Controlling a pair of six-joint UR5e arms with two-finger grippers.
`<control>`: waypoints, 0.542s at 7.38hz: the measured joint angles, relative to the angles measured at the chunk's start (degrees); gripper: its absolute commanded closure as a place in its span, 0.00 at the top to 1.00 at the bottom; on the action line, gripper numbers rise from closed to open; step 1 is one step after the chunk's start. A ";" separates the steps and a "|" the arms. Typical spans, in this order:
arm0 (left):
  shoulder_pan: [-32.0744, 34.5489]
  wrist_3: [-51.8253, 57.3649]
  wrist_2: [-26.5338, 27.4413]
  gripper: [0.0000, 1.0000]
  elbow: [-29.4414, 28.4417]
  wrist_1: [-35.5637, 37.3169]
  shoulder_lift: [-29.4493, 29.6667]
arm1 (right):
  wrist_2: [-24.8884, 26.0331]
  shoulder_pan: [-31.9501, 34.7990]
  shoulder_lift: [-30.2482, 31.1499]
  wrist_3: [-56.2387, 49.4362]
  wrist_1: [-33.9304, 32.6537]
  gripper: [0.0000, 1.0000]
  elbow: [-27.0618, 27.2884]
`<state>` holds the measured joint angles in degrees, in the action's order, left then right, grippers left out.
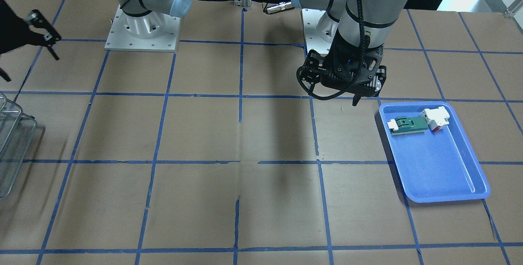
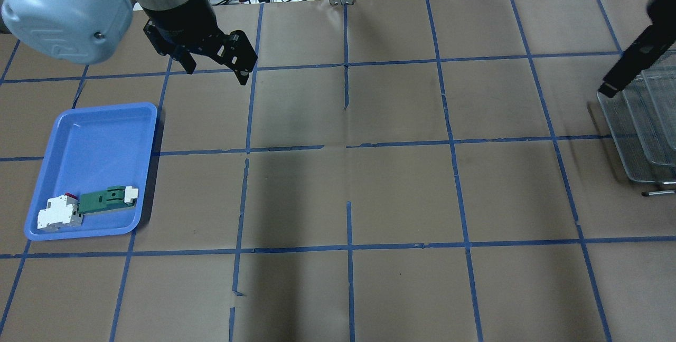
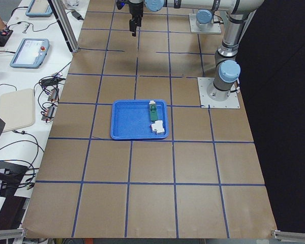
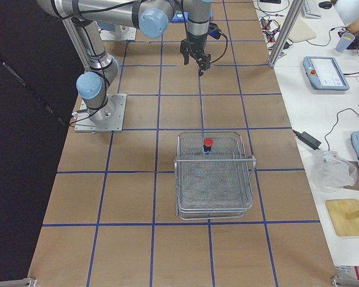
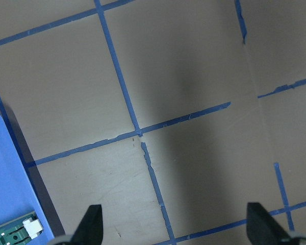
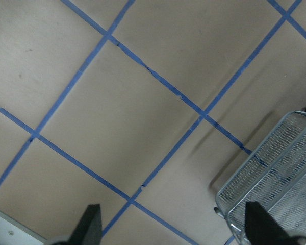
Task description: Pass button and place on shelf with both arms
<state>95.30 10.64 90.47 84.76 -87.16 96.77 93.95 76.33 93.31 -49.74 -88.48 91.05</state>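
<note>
The button (image 4: pixel 208 145), with a red cap and dark body, stands upright on the top level of the wire shelf (image 4: pixel 215 176) near its far edge, and shows only in the exterior right view. The shelf also shows at the overhead view's right edge (image 2: pixel 647 120). My right gripper (image 6: pixel 173 229) is open and empty, high above the table beside the shelf (image 6: pixel 275 178). My left gripper (image 2: pixel 216 74) is open and empty, hanging over bare table beyond the tray; the left wrist view (image 5: pixel 174 229) shows its jaws wide apart.
A blue tray (image 2: pixel 95 136) lies on my left side, holding a white-and-red block (image 2: pixel 58 212) and a flat green-and-white part (image 2: pixel 105 199). Brown paper with a blue tape grid covers the table. Both arm bases stand at the near edge.
</note>
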 measured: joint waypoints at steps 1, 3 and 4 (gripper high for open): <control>-0.11 -0.05 0.01 1.00 0.12 0.06 -0.03 | -0.36 4.34 0.59 9.88 -0.06 1.00 0.12; -0.12 -0.05 0.22 1.00 0.21 0.53 0.02 | -1.73 8.49 0.68 24.37 -0.71 1.00 -0.12; -0.02 -0.07 0.19 1.00 0.25 1.11 0.13 | -3.48 9.21 0.06 29.76 -1.38 1.00 -0.84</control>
<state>95.28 10.57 90.66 85.01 -86.06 96.90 90.46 85.54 93.38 -19.98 -89.86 90.21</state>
